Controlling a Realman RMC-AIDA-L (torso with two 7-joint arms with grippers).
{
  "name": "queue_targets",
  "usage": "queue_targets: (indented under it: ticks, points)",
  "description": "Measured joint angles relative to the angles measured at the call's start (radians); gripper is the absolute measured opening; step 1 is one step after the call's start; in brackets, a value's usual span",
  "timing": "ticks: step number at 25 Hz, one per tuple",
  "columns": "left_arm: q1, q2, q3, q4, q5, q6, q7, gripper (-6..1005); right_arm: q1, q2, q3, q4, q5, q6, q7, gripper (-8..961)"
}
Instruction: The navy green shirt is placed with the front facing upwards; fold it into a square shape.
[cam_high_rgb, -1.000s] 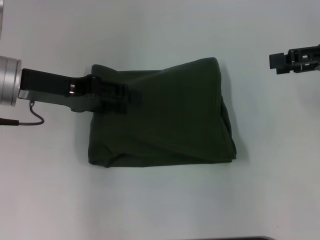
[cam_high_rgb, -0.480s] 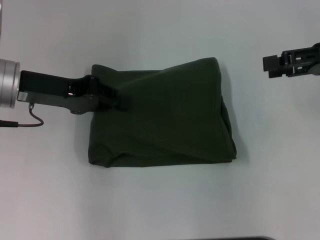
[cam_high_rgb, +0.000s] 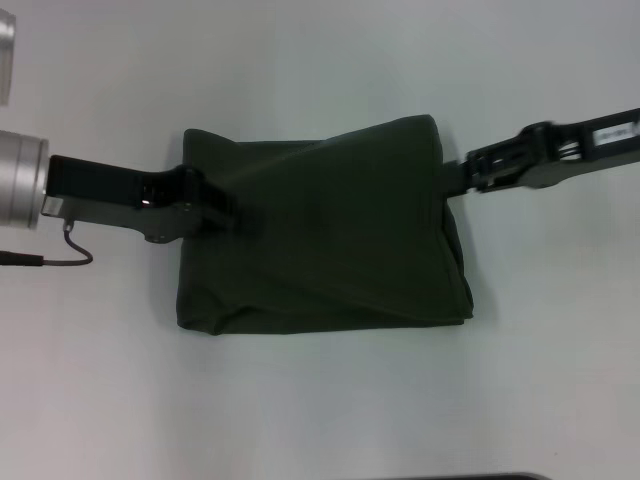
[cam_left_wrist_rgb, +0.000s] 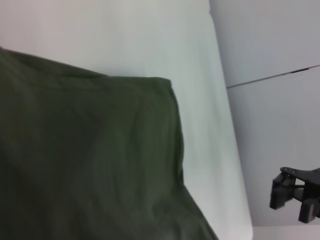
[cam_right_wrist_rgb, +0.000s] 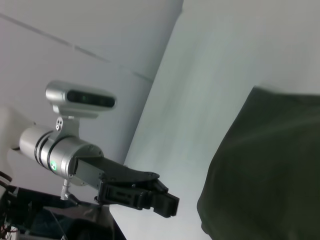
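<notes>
The navy green shirt (cam_high_rgb: 330, 230) lies folded into a rough rectangle in the middle of the white table, with no lettering showing. My left gripper (cam_high_rgb: 225, 205) is over the shirt's left edge, near the upper corner. My right gripper (cam_high_rgb: 448, 178) is at the shirt's right edge, near the upper right corner, and nothing is held in it. The left wrist view shows the shirt (cam_left_wrist_rgb: 85, 165) close up, with the right gripper (cam_left_wrist_rgb: 292, 200) far off and its fingers apart. In the right wrist view the left gripper (cam_right_wrist_rgb: 150, 197) shows beside the shirt (cam_right_wrist_rgb: 270, 165).
The white table (cam_high_rgb: 320, 400) spreads out on all sides of the shirt. A thin black cable (cam_high_rgb: 60, 255) hangs below the left arm's silver wrist. A dark edge (cam_high_rgb: 450, 477) runs along the table's near side.
My left gripper has barely moved and is still over the shirt's left edge. My right gripper has swept in from the far right to the shirt's right edge.
</notes>
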Motion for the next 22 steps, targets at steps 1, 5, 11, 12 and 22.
queue_targets:
  ticks: [1,5,11,12,22]
  points:
    - [-0.001,-0.002,0.004,0.004,0.005,-0.009,-0.002,38,0.015,0.009,-0.023,0.03,0.0,0.032,0.0,434]
    - [-0.002,-0.014,0.03,0.011,0.021,-0.063,-0.017,41,0.045,0.03,-0.059,0.103,-0.001,0.102,0.002,360]
    - [-0.027,-0.022,0.108,0.074,0.031,-0.148,-0.034,41,0.077,0.092,-0.175,0.167,-0.01,0.22,0.016,165]
    - [-0.034,-0.022,0.115,0.087,0.033,-0.155,-0.034,41,0.078,0.095,-0.184,0.168,-0.01,0.224,0.019,118]
    - [-0.038,-0.018,0.127,0.11,0.085,-0.188,-0.05,42,0.063,0.089,-0.226,0.17,-0.093,0.266,0.065,3]
